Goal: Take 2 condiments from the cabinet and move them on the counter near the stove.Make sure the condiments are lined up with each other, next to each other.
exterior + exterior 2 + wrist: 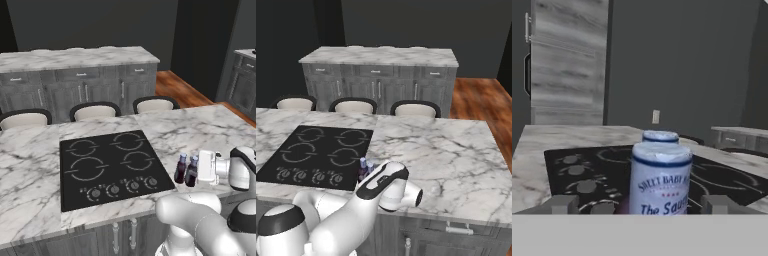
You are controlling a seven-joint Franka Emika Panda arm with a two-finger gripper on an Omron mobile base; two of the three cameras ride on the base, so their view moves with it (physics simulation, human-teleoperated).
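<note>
On the white grey-veined marble counter (200,125), just off the right edge of the black cooktop (110,167), two small dark sauce bottles stand upright, long axes vertical and blue caps up. They are directly ahead of the gripper (639,205), one behind the other along its line of sight and close together. The near bottle (660,178) stands between the two spread fingertips (562,204), its label facing the hand; the fingers stand apart on either side, not pressing it. The far bottle (660,136) shows just its cap above the near one. Beyond the gripper, past the cooktop's knobs and ring burners, a grey wood-grain cabinet (568,62) rises against a dark wall. Three cushioned stools (95,111) line the counter's far side, with a second marble-topped run of grey base cabinets (80,85) behind them on a wooden floor (180,90).
</note>
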